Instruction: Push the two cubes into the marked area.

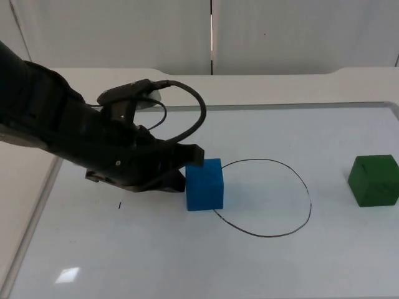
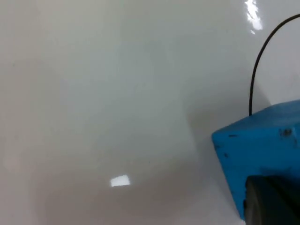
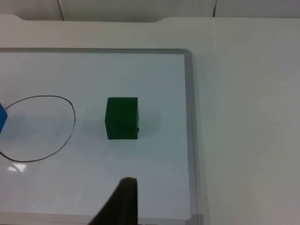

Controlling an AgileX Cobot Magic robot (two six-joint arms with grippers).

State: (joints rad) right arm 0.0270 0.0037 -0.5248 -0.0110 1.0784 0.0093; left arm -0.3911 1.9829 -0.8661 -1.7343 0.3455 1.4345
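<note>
A blue cube (image 1: pixel 204 184) sits on the whiteboard, straddling the left side of the black drawn ring (image 1: pixel 310 205). My left gripper (image 1: pixel 179 177) presses against the cube's left face, low over the board. The left wrist view has the blue cube (image 2: pixel 262 145) close up, with the ring's line (image 2: pixel 255 70) curving away behind it. A green cube (image 1: pixel 374 180) stands well to the right of the ring, apart from it. My right gripper (image 3: pixel 123 204) waits back from the green cube (image 3: pixel 122 118), which lies between the ring (image 3: pixel 72 124) and the board's frame.
The whiteboard's metal frame (image 1: pixel 37 205) runs down the left side, and its right side (image 3: pixel 191 140) lies just past the green cube. Bare white table (image 3: pixel 248 117) lies beyond the frame. A grey partition wall (image 1: pixel 280 31) closes off the back.
</note>
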